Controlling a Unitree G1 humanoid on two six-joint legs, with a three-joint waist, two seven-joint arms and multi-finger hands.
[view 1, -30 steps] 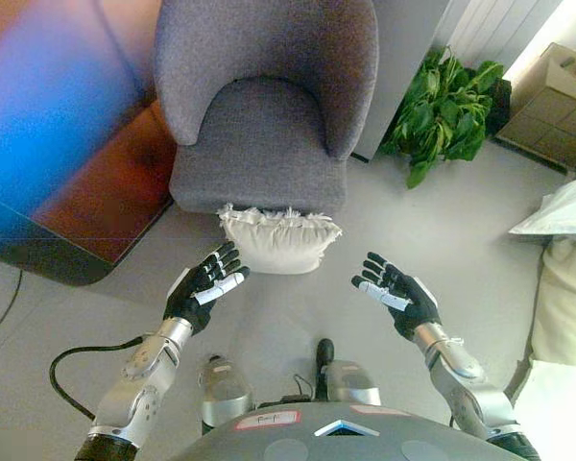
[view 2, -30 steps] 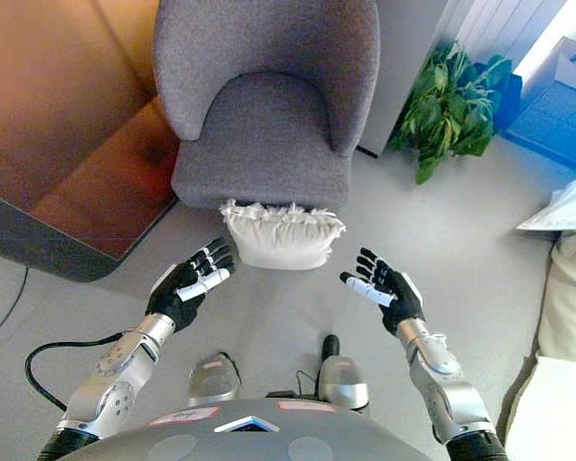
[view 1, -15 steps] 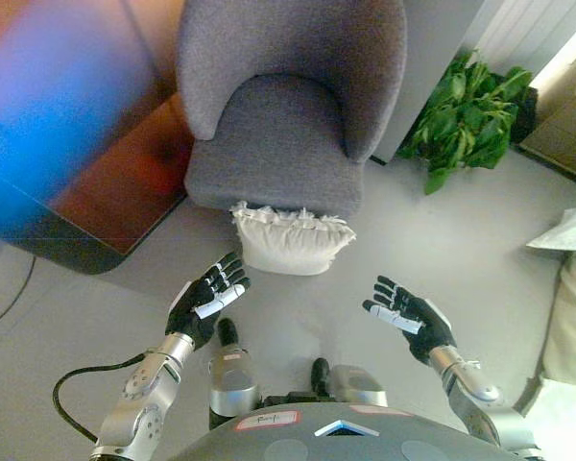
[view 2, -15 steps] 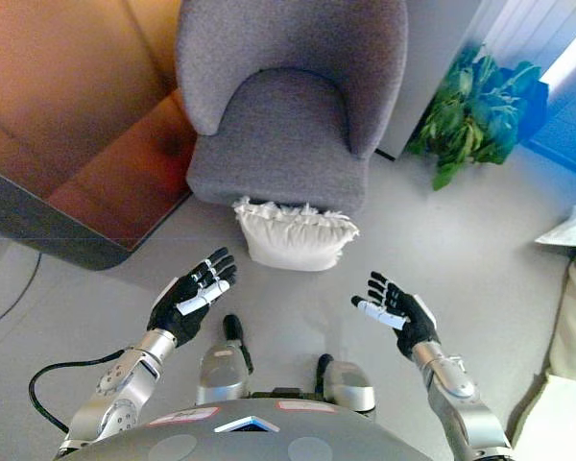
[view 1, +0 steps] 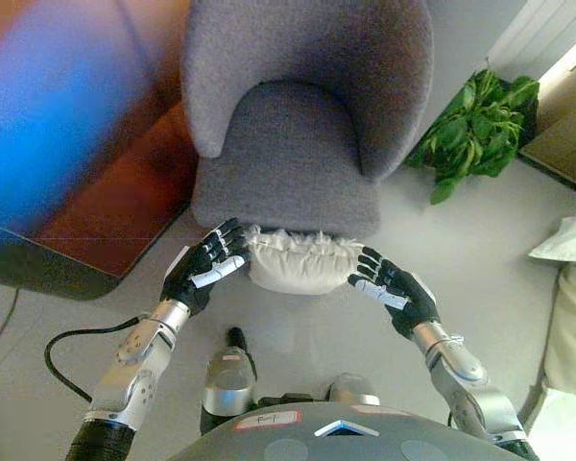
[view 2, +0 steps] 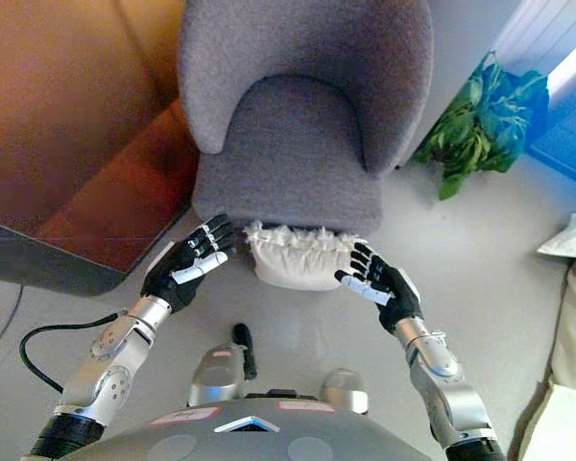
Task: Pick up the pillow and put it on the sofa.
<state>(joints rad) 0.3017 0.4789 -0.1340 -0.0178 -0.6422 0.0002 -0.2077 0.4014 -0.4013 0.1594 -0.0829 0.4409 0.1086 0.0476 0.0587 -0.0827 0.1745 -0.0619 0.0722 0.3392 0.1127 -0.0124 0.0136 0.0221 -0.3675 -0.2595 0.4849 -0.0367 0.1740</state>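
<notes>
A white pillow [view 1: 300, 261] with a frilled top edge stands on the floor, leaning against the front of a grey armchair [view 1: 290, 154]. My left hand [view 1: 204, 275] is at the pillow's left end, fingers straight, tips touching or nearly touching it. At the right end sits my right hand [view 1: 390, 294], also with straight fingers, close to the pillow's side. The pillow [view 2: 302, 256] lies between the left hand [view 2: 186, 271] and right hand [view 2: 376, 289]. Neither hand holds anything.
A brown wooden surface [view 1: 96, 192] with a dark edge fills the left side. A green potted plant [view 1: 480, 125] stands right of the armchair. Pale cushions [view 1: 571, 288] and a cardboard box [view 1: 568, 130] lie at the far right.
Both hands have moved forward and inward, from just short of the pillow to its two ends. The camera has also come closer to the armchair.
</notes>
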